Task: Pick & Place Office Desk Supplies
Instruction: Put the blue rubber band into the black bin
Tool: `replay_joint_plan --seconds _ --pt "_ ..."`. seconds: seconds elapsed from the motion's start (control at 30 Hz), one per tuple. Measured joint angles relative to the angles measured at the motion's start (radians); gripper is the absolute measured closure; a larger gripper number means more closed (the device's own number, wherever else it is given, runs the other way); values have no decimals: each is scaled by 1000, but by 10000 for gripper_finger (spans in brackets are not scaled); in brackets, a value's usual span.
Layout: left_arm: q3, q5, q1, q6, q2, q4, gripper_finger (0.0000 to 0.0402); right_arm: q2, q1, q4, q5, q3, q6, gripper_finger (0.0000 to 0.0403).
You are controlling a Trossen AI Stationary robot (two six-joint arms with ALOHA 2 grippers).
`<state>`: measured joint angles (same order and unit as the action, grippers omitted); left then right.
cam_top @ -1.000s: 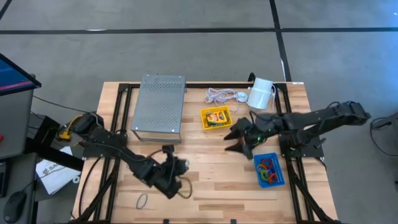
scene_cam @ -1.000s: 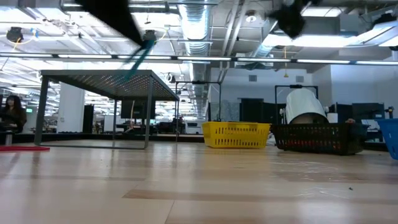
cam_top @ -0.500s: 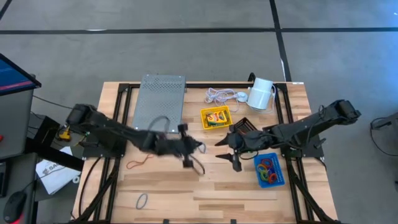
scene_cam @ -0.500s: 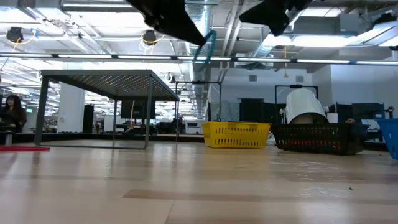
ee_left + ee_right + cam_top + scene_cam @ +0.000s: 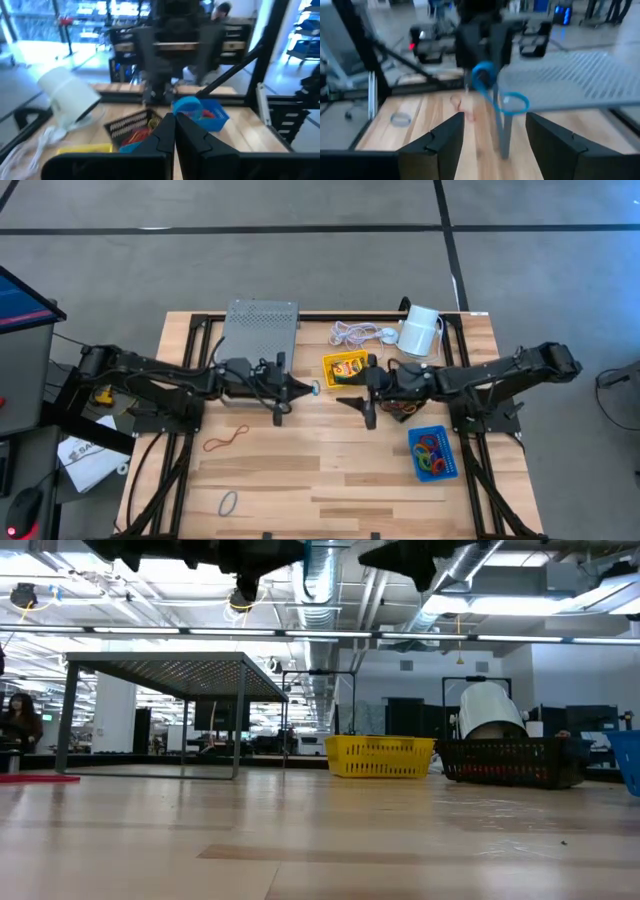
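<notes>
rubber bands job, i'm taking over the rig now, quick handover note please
Left gripper: shut on a blue rubber band, raised mid-table, facing the right gripper, whose jaws are open just short of it.
Blue tray: holds several bands. Yellow tray: crayon box. Black mesh tray: bands inside.
Left: red band and grey band lie loose on the table.

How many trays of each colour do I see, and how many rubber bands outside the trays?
Yellow tray: 1
Blue tray: 1
Black mesh tray: 1
Rubber bands outside trays: 3 (red band, grey band, blue band in the left hand)
Total: 6
</notes>
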<state>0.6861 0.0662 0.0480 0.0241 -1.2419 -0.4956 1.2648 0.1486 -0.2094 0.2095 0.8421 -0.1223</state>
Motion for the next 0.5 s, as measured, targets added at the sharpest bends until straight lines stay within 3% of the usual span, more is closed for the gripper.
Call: replay_joint_plan --seconds 0.27,0.5 --pt "0 -58 -36 -22 -3 -58 401 7 -15 -72 -31 0 -37 185" --pt "0 -75 -37 -21 -3 -75 401 108 -4 -209 -57 0 -52 185"
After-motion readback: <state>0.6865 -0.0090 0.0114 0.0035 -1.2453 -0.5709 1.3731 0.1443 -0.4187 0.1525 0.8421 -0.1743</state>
